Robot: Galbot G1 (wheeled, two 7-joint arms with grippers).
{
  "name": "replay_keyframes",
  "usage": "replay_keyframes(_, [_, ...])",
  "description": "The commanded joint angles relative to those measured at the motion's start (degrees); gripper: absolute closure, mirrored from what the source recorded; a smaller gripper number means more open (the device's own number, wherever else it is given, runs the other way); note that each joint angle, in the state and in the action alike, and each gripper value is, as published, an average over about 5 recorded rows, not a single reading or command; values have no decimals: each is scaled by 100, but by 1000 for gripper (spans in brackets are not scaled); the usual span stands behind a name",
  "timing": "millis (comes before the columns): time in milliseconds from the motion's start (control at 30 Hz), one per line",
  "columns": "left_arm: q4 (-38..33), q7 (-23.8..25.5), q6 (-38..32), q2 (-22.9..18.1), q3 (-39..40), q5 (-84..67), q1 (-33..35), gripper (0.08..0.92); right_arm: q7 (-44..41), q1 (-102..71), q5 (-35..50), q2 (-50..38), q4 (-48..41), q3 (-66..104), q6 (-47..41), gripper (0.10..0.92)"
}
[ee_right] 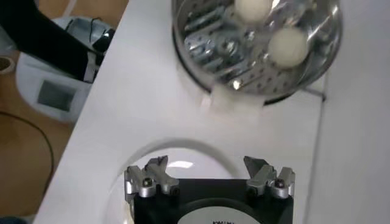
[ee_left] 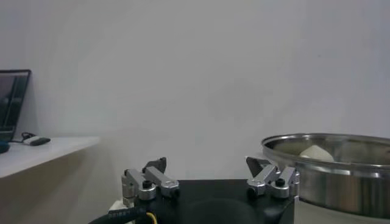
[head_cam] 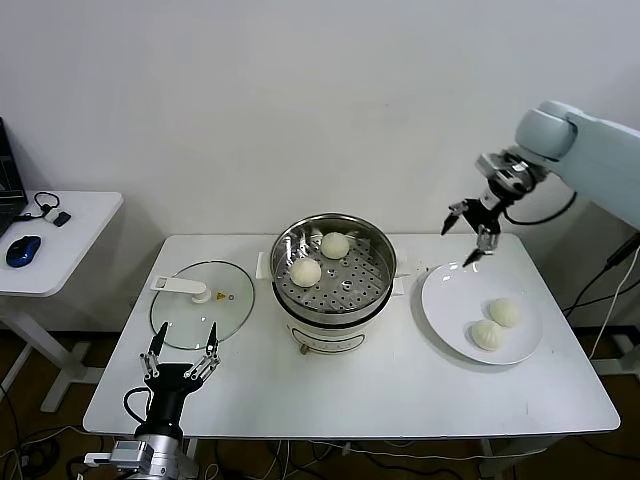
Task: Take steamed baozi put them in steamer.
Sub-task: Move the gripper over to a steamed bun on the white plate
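The steel steamer stands mid-table on a white pot base and holds two baozi. Two more baozi lie on the white plate at the right. My right gripper is open and empty, raised above the far left rim of the plate, between steamer and plate. In the right wrist view the steamer, its two baozi and the plate rim show beyond the gripper. My left gripper is open and empty at the table's front left; its wrist view shows the steamer rim.
A glass lid with a white handle lies left of the steamer, just beyond my left gripper. A side table with a mouse stands at the far left. Cables hang off the right arm.
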Motion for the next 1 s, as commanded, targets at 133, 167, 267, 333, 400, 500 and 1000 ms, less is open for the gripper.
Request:
replay_keyframes(133, [2,4,49,-24,1,38,-2,177,-103,-2083,-1497,-732,-7,1504,111,203])
replay_keyframes(167, [10,5,44,-22,-3,37,8,177,-100,-2217,-1576,-698,-58,1624,119,203])
replay_keyframes(267, [13,4,34,-23,-20,31,37,177,-61,-2529,-1879,-530,-338,1956,194,203])
replay_keyframes(333, [0,2,38,-27,-33,27,37,177,-27,-2621,-2091,-376,-594,2131,243,203])
replay_keyframes(400, [-17,-1,49,-38,-42,19,21,177,-6,-2660,-2230,-255,-763,2215,247,203])
replay_keyframes(500, [-26,-3,57,-59,-39,10,-1,177,29,-2772,-2344,-183,-808,2265,225,203])
replay_keyframes(1000, [53,12,31,-40,-35,-89,-13,177,179,-3232,-2939,66,-924,2671,186,203])
